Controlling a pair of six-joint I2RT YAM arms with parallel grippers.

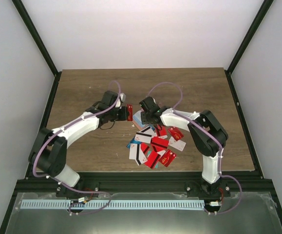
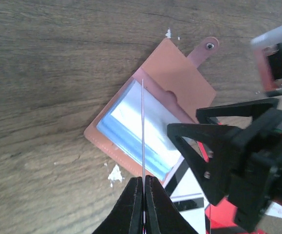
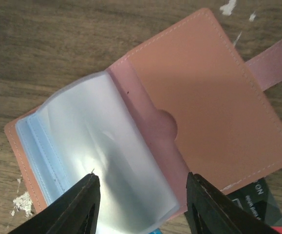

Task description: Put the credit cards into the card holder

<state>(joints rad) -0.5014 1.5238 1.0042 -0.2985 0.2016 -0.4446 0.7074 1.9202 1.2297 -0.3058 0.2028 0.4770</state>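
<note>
The card holder [image 3: 204, 97] lies open on the wooden table, its clear plastic sleeves [image 3: 106, 146] fanned up and its snap strap [image 2: 206, 48] pointing away. My right gripper [image 3: 143, 204] is open just above it, one finger on each side of the sleeves. Beside it, my left gripper [image 2: 143, 179] is shut on a credit card [image 2: 143, 126] held edge-on to the left of the sleeves. From the top view this card [image 1: 129, 111] looks red. Both grippers, left [image 1: 124, 113] and right [image 1: 144, 117], meet at the holder [image 1: 138, 118]. Several more credit cards [image 1: 158, 146] lie in a pile nearer the arms.
White flecks [image 2: 114, 174] dot the wood near the holder. The right gripper's black body [image 2: 228, 156] fills the lower right of the left wrist view, close to the held card. Black frame posts [image 1: 38, 39] border the table [image 1: 82, 87].
</note>
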